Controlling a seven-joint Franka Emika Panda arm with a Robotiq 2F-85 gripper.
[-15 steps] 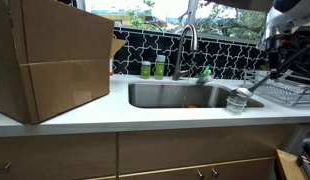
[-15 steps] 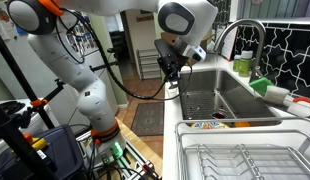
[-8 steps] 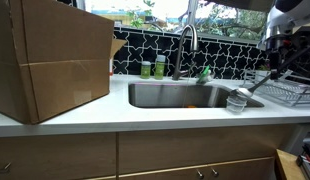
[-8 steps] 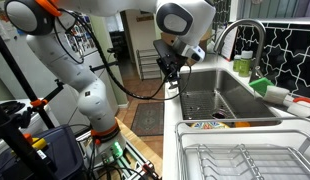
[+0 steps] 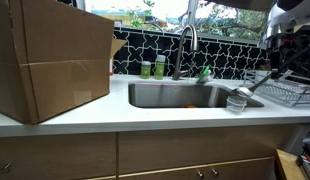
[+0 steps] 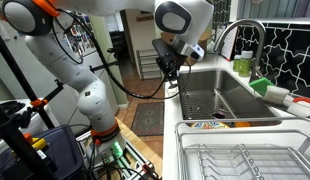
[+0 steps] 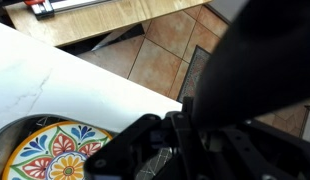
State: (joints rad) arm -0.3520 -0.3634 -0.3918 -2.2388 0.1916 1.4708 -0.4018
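Jaws: nearly shut, most likely holding something. Their dark housing fills the wrist view from 2 to 6 o'clock, and in an exterior view they show as a dark mass under the white robot arm (image 6: 180, 15).

Position: the jaws hang above the front edge of the white stone desk (image 7: 35, 80), by the near corner of the stainless steel sink (image 6: 230, 100).

Nearest item: a small clear cup. Farther off is a round dish (image 7: 40, 150) painted in a multicoloured floral pattern. It rests in the sink at 8 o'clock in the wrist view, partly cut off by the frame. In an exterior view the dish (image 6: 201, 124) sits at 5 o'clock of the jaws, clear of them, in the sink beside the wire dish rack (image 6: 245, 160).

Surroundings: brown tiled floor (image 7: 165, 55) shows at 12 o'clock in the wrist view. A large brown cardboard box (image 5: 50, 60) stands on the desk at 9 o'clock of the sink, and a curved chrome faucet (image 5: 187, 45) rises at its 12 o'clock.
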